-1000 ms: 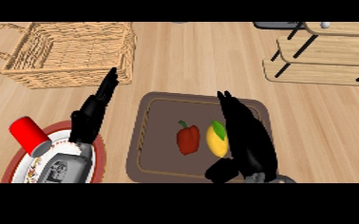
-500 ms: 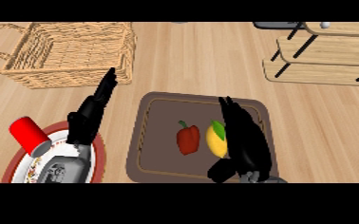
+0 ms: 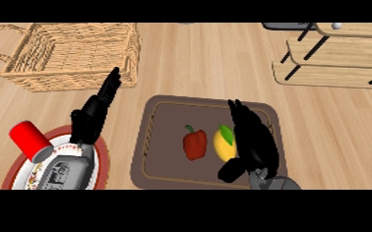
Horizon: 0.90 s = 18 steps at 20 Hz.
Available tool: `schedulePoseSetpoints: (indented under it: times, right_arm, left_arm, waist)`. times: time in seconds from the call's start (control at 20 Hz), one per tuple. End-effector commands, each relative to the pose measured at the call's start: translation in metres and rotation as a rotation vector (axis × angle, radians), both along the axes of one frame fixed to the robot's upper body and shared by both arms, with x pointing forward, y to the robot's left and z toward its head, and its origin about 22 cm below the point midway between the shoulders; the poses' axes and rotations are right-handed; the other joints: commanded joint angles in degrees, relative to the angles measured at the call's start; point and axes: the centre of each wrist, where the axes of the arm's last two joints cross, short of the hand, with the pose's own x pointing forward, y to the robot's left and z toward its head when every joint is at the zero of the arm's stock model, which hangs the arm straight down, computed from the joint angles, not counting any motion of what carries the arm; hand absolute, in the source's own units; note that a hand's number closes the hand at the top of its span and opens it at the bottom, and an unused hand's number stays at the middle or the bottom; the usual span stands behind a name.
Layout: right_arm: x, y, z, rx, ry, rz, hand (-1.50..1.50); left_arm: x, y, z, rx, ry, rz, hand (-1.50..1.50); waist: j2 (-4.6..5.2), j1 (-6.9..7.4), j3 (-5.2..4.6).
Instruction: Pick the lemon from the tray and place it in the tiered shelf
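Our right hand (image 3: 251, 140) has its fingers stretched out along the right side of the lemon (image 3: 224, 143), thumb tucked low beneath it, nothing pinched yet; the lemon lies in the brown tray (image 3: 156, 142) just beside a red pepper (image 3: 195, 144). We judge this the grasping step: next we must curl round the fruit, lift, and carry it to the shelf (image 3: 330, 54) at far right. Our left hand (image 3: 93, 114) rests with straight fingers.

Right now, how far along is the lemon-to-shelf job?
Nothing done yet: the lemon lies on the tray beside a red pepper. In hand: the right hand, fingers straight, is right beside the lemon, not gripping. The left hand rests open. Left: grasp, lift, carry to the tiered shelf.
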Motion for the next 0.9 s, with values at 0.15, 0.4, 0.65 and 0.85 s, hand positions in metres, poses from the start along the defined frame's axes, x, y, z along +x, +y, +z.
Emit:
schedulePoseSetpoints:
  times: [0.15,0.4,0.65,0.85]
  right_arm:
    - [0.005,0.011,-0.009,0.02,0.006,0.015,-1.5]
    - [0.012,0.007,-0.014,-0.007,0.035,0.022,-1.5]
    - [0.004,0.019,-0.042,-0.078,0.048,0.109,1.5]
    - [-0.015,0.0,-0.044,-0.098,-0.01,0.122,1.5]
  left_arm:
    - [-0.001,-0.01,0.004,-0.011,0.002,-0.001,0.0]
    - [-0.012,0.008,0.009,-0.001,0.006,0.001,0.0]
    - [-0.008,-0.003,0.015,0.0,0.009,0.013,0.0]
    - [-0.001,0.001,0.011,-0.001,-0.001,0.015,0.0]
  waist:
    - [-0.01,0.04,0.0]
    - [-0.02,0.12,0.0]
    - [-0.02,0.19,0.01]
    - [-0.03,-0.1,0.0]
